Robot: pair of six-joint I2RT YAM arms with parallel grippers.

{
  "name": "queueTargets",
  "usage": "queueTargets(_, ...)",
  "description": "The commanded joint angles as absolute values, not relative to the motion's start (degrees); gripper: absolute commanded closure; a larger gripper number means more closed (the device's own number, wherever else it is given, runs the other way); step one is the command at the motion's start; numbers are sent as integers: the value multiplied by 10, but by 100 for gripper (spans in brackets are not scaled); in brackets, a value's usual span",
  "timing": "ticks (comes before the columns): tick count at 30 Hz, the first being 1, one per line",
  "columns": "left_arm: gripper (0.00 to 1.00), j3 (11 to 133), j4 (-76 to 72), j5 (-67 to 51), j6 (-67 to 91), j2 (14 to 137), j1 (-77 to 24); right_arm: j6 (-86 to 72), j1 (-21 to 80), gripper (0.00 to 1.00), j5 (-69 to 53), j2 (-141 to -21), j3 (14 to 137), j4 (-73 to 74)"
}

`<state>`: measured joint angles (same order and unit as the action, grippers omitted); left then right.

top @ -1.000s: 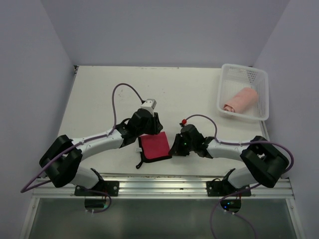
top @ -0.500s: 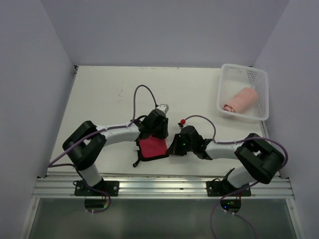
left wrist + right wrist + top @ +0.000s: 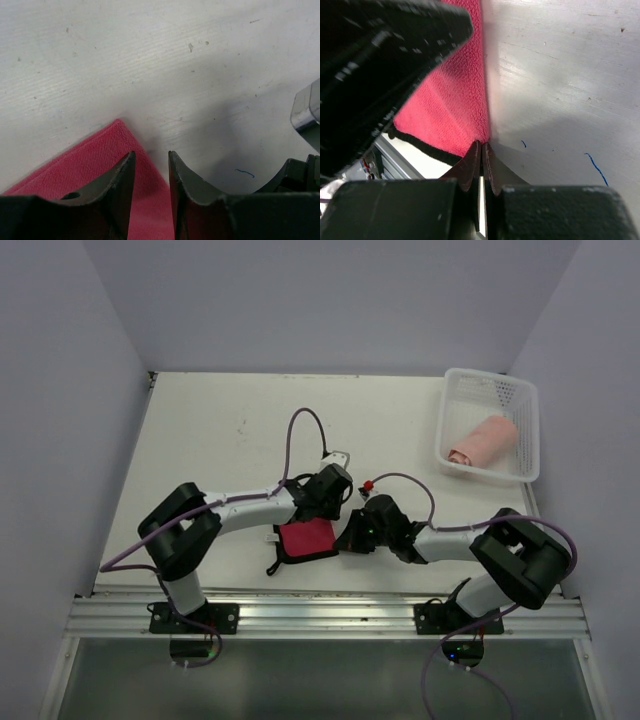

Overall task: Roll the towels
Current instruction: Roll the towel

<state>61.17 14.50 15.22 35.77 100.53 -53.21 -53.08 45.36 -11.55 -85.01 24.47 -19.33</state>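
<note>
So, red cloth flat by desk's near edge. Right gripper pinched tight on its near right corner, left gripper fingers apart over far right corner, probably to start roll. Pink towel rolled in basket, desk's far right corner.

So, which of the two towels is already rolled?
The salmon-pink towel, a roll inside the white basket; the red cloth lies unrolled on the table.
</note>
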Motion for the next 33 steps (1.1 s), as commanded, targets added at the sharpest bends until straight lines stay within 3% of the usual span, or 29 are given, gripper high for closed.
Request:
queueTargets(1,63,649,176,221,351,1016,-541,-516,458,100,-97,-857,222,-156)
queueTargets(20,57,685,197,271,359,1107,-541,-509,458,100,-94,-842,218,-141)
queueTargets(22,61,683,196,269,359,1113,-541,-505,458,100,-90,-839,218,-137)
queueTargets(26,84,672,200,272,365,1121,-541,-495,457,100,-78,-824,218,-125)
queueTargets(30,99,665,201,274,375,1124,-537,-464,461,100,-58,-803,227,-96)
queueTargets(33,100,669,194,268,375,1121,-533,-442,467,100,-39,-786,236,-68)
